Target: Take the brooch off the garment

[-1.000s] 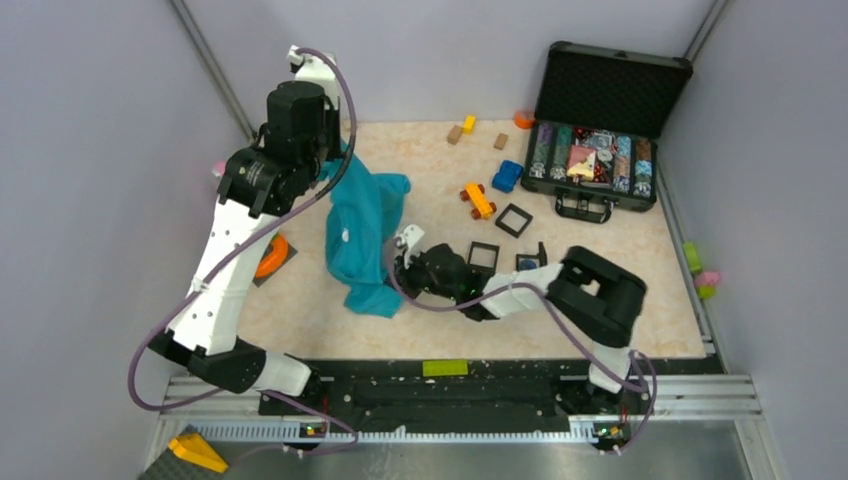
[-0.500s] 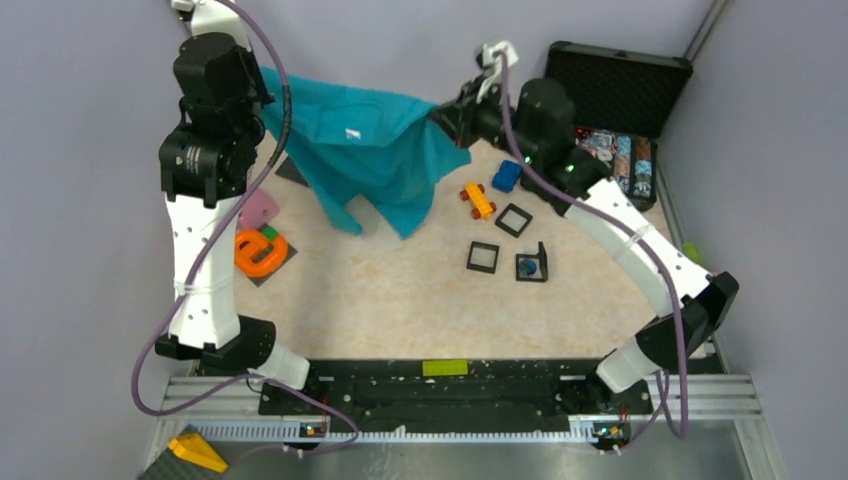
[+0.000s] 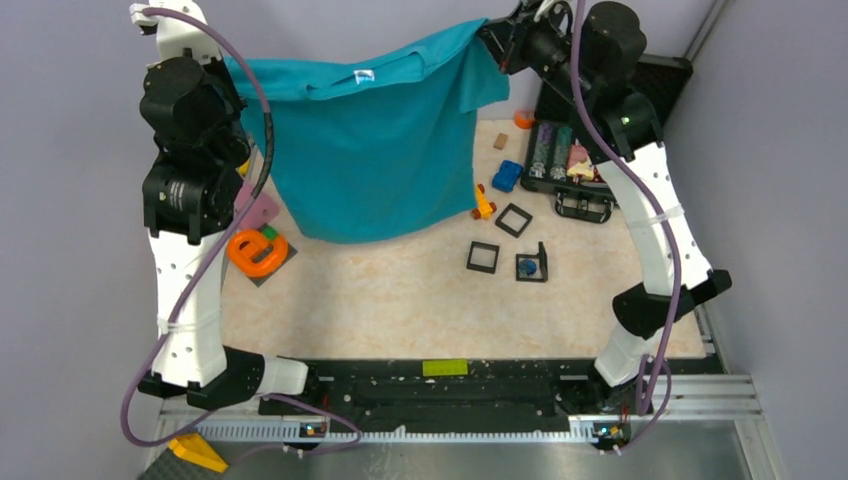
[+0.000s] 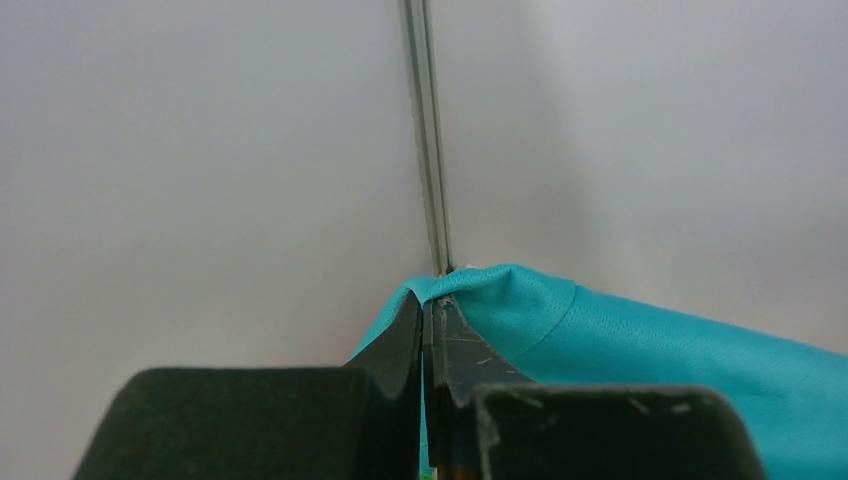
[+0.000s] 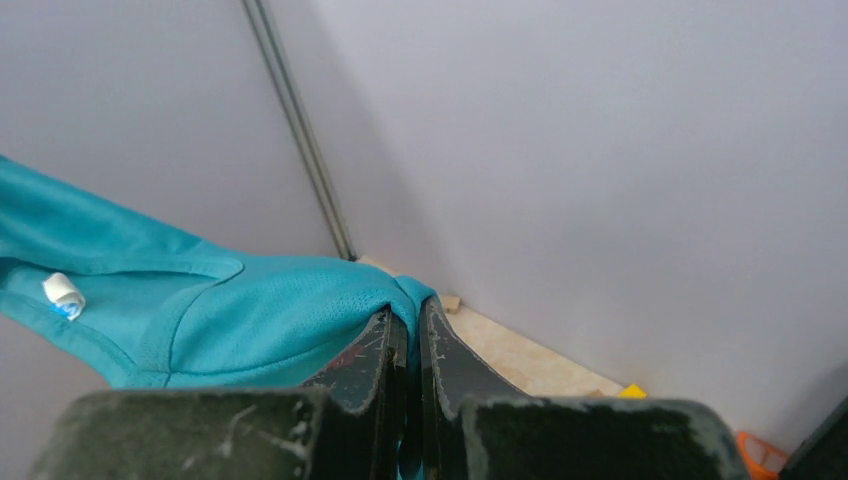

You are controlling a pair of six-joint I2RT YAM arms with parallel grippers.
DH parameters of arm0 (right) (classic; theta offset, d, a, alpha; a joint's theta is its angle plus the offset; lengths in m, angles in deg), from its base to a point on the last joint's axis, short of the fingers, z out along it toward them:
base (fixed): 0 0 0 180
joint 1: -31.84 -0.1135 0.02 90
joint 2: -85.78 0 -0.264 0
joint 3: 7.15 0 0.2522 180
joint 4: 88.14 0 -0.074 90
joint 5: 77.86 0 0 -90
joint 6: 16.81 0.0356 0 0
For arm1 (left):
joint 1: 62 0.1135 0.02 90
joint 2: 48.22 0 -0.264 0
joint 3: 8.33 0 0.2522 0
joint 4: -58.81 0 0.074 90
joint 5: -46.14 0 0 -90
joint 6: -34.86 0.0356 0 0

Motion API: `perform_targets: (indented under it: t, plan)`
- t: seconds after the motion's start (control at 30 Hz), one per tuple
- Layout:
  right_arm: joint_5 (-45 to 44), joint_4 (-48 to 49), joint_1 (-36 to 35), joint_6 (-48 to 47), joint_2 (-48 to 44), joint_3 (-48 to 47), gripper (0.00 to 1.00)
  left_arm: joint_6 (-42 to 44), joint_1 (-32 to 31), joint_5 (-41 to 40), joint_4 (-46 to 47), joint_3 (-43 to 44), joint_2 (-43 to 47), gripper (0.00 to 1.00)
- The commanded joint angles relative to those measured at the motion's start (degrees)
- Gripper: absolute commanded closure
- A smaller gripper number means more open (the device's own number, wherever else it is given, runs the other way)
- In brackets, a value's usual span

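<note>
The teal garment [image 3: 380,150] hangs spread like a curtain above the table's back left, with a white neck label at its top edge. My left gripper [image 3: 230,66] is shut on its left top corner; the left wrist view shows the jaws [image 4: 432,305] pinching the cloth [image 4: 650,340]. My right gripper [image 3: 492,35] is shut on the right top corner; in the right wrist view the jaws [image 5: 408,315] clamp the cloth [image 5: 230,310]. A tiny roundish blue piece, the brooch [image 3: 526,266], lies on the table in a black frame, apart from the garment.
An open black case [image 3: 610,90] with chips stands at the back right. A blue toy car [image 3: 507,176], a yellow-orange toy [image 3: 483,205] and two black square frames [image 3: 514,219] [image 3: 482,257] lie mid-table. An orange ring [image 3: 257,252] sits on a grey plate at left.
Both arms have risen and moved apart, lifting the garment from a bunch hanging from the left gripper into a wide hanging sheet. The brooch has stayed in place.
</note>
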Motion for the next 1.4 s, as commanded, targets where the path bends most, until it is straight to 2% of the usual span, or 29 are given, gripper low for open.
perform_targets:
  t: [0.0,0.17,0.23,0.3,0.37,0.5,0.57,0.63,0.77,0.87,1.0,1.1,1.2,1.27,1.37]
  plan:
    - [-2.6,0.9,2.1,0.9,-0.4,-3.6,1.0,1.9,0.3,-2.1,4.4,-2.6,1.0,1.0]
    - [-2.0,0.9,2.9,0.9,-0.5,-2.3,1.0,0.8,0.3,-0.2,3.2,-3.1,1.4,1.0]
    - [-1.8,1.3,3.1,1.0,-0.4,-1.6,1.0,-2.0,0.3,4.8,-0.4,-2.0,1.6,1.0]
    - [-1.4,1.8,3.5,1.1,0.0,-0.8,1.0,-5.9,0.0,15.9,-5.4,-1.7,2.5,1.0]
    - [0.0,2.4,4.5,1.8,1.3,-1.0,1.0,-10.9,-0.8,25.9,-7.2,-5.8,5.3,1.0]
    - [3.0,5.9,5.4,2.9,4.2,-0.5,1.0,-18.4,-2.5,49.0,-2.9,-20.2,13.2,1.0]
    - [4.6,6.7,5.5,3.0,6.8,-3.0,1.0,-21.4,-5.2,60.1,-0.2,-24.9,15.7,1.0]
    - [7.2,8.4,6.3,4.5,9.9,-6.2,1.0,-24.3,-10.7,67.5,3.9,-28.6,18.5,1.0]
    - [13.2,16.7,7.6,11.6,14.6,-9.0,1.0,-27.4,-26.3,69.5,12.1,-29.6,19.2,1.0]
    - [17.7,22.7,7.6,18.3,18.8,-12.6,1.0,-29.4,-33.9,71.8,17.6,-26.4,16.0,1.0]
    - [23.7,37.0,7.2,30.4,23.3,-13.5,1.0,-29.6,-43.0,72.0,23.4,-18.5,7.3,1.0]
    - [27.0,39.7,5.4,34.2,25.3,-15.3,1.0,-28.7,-47.9,72.3,21.7,-6.3,-2.9,1.0]
    - [29.1,39.5,2.8,34.0,24.5,-14.8,1.0,-27.8,-50.8,72.2,18.6,7.5,-12.0,1.0]
    - [30.4,40.0,1.3,34.4,23.8,-14.2,1.0,-28.3,-51.3,72.4,18.9,11.5,-15.7,1.0]
    - [32.4,42.0,-0.7,35.7,22.7,-13.7,1.0,-29.0,-51.8,71.9,22.6,11.5,-18.0,1.0]
